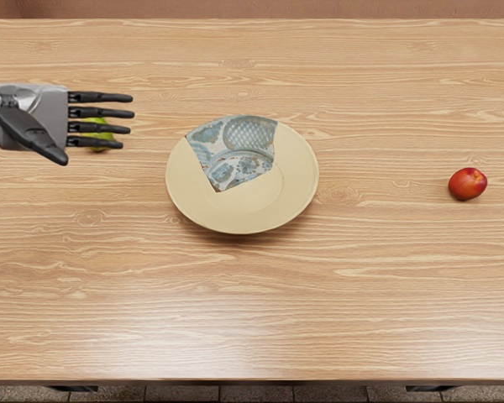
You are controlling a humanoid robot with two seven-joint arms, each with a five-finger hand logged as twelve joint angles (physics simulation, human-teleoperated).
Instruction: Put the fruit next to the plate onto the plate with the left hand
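A cream plate (277, 197) with a blue-grey patterned patch lies at the table's middle. To its left, a yellow-green fruit (102, 136) is mostly hidden behind my left hand (84, 134). That hand hovers over it with its fingers (101, 112) stretched flat toward the plate and the thumb angled down, holding nothing. A red fruit (468, 183) rests far to the right, well apart from the plate. The right arm does not show.
The wooden table (252, 319) runs across the whole view, with its front edge near the bottom. A brown wall borders the far edge.
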